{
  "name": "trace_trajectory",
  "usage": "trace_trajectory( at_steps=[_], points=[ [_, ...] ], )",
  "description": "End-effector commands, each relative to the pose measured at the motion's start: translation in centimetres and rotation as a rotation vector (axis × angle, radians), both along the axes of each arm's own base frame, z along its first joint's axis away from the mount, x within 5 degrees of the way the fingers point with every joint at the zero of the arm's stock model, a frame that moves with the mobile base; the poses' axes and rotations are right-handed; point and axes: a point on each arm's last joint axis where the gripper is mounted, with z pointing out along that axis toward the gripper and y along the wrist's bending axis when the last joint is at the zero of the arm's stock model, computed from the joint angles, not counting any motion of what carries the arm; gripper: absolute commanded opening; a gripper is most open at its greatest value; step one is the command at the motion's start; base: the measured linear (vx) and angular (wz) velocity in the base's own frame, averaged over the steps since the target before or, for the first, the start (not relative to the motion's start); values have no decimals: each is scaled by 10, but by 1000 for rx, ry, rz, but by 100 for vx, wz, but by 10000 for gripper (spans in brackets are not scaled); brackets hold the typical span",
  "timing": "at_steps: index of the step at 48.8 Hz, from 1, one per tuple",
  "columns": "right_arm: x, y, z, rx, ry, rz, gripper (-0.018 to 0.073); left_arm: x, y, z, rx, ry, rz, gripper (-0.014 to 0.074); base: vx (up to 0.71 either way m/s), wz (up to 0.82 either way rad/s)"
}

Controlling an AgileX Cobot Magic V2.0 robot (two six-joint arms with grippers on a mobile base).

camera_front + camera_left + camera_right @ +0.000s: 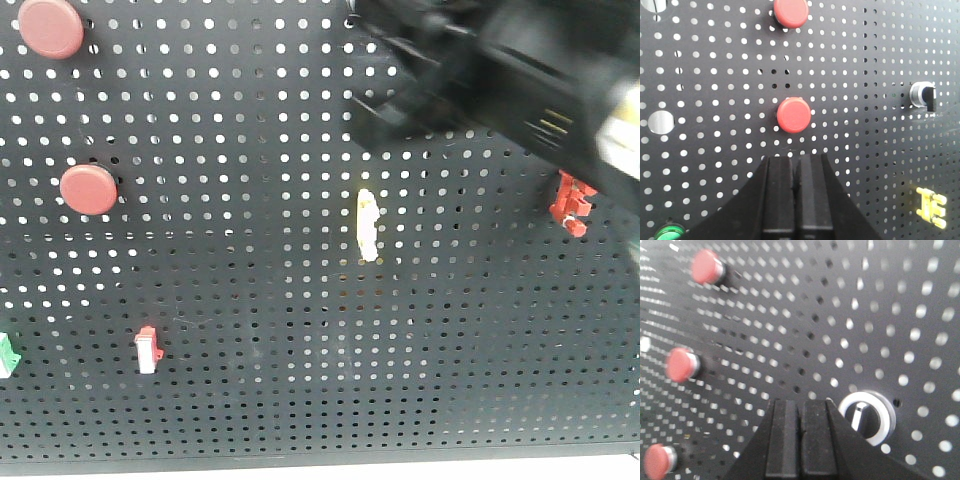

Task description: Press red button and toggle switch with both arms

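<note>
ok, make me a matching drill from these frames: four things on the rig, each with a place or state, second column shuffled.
1. toggle switch
2. lower red button
3. pale yellow switch
4. left gripper

A. straight above the left gripper's tips
B. shut, holding nothing
C. near the middle of the front view
D. just right of the right gripper tips

Pairs: 1-D, 2-A, 3-C, 4-B.
</note>
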Motion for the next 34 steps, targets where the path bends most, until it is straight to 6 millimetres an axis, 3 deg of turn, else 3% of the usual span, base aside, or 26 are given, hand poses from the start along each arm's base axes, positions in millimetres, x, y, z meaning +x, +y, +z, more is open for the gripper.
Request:
trace_trajectory(
  at_steps=[1, 13, 34],
  points=[
    [-3, -1, 21, 81, -48, 28, 0, -4, 2, 14, -47, -96, -3, 2, 0, 0],
    [14, 9, 14, 56, 1, 7, 0, -4, 1, 14, -46, -94, -3, 2, 0, 0],
    [16, 2, 15, 35, -6, -28, 0, -4, 1, 14, -46, -94, -3, 2, 0, 0]
  ],
)
